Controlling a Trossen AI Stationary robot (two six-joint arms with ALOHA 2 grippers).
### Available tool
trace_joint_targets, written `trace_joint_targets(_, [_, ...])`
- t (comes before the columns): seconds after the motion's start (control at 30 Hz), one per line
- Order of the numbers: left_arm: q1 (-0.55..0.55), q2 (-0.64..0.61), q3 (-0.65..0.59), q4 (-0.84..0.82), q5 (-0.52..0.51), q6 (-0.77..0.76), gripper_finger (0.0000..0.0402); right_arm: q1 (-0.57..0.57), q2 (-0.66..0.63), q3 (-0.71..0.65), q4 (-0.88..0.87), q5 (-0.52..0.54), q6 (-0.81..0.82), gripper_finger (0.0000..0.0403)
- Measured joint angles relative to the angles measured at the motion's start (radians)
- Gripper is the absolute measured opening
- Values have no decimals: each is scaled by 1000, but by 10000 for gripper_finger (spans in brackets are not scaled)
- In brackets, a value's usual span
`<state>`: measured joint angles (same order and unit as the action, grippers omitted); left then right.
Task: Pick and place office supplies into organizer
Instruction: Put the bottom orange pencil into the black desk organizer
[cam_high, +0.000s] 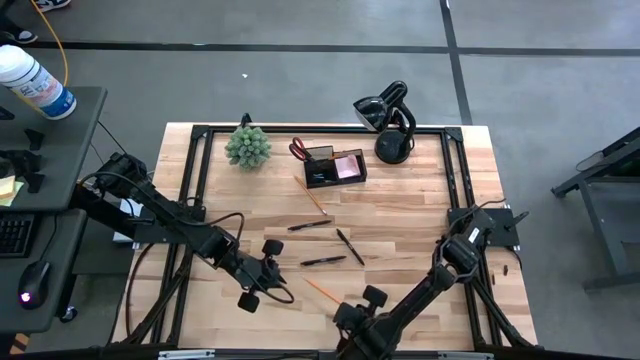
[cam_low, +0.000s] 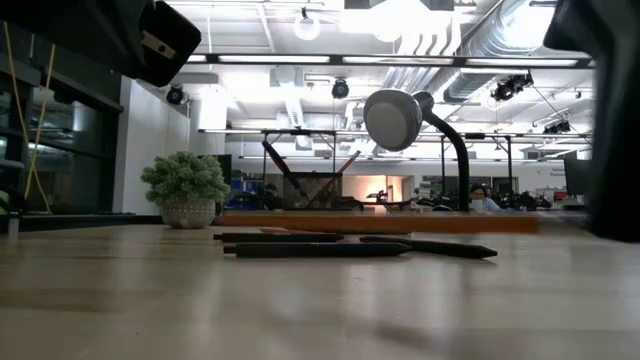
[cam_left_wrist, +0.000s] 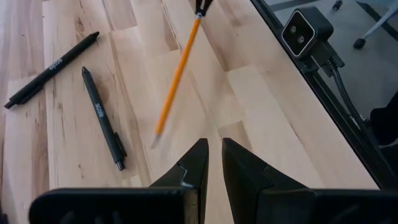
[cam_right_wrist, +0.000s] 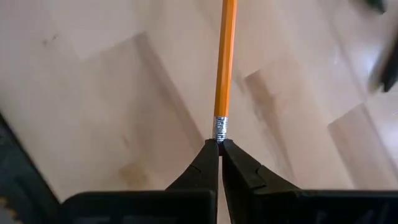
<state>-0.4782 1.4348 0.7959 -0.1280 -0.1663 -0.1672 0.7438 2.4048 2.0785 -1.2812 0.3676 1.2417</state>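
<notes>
STEP: lifting orange pencil (cam_right_wrist: 225, 56) by eraser end | RIGHT: right gripper (cam_right_wrist: 219, 144) at counter (cam_high: 400, 230) 6 o'clock, jaws pinched on pencil eraser end | LEFT: left gripper (cam_left_wrist: 213, 155) at 7 o'clock, jaws narrow, empty | TARGET: organizer (cam_high: 335, 167) at 12 o'clock | ADVICE: raised slowly, kept level; thin end-grip judged likely to pivot.

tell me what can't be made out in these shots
- High view: what fills the organizer besides the pink pad is too small to tell.
- High view: the right gripper, shut on the pencil, is partly cut by the bottom edge.
- Low view: the held orange pencil hides the organizer's base.
</notes>
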Motion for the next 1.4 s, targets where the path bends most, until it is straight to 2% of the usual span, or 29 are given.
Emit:
trace_joint_targets(0.23, [0, -47, -1, -5, -5, -29, 35, -4, -4, 1, -82, 86, 54, 0])
trace_joint_targets(0.43, [0, -154, -1, -17, -72, -29, 35, -26, -4, 2, -145, 187, 80, 0])
trace_joint_targets(0.83, [0, -369, 0, -27, -243, -43, 35, -110, -23, 2, -141, 450, -56, 0])
trace_joint_targets(1.17, [0, -592, 0, -20, -297, 1, 35, -231, -121, 2, 70, 730, -274, 0])
trace_joint_targets(1.3, [0, -702, 0, 6, -377, 42, 35, -272, -184, 2, 170, 851, -382, 0])
trace_joint_targets(1.4, [0, -768, 1, 20, -464, 134, 35, -292, -233, 2, 286, 920, -472, 0])
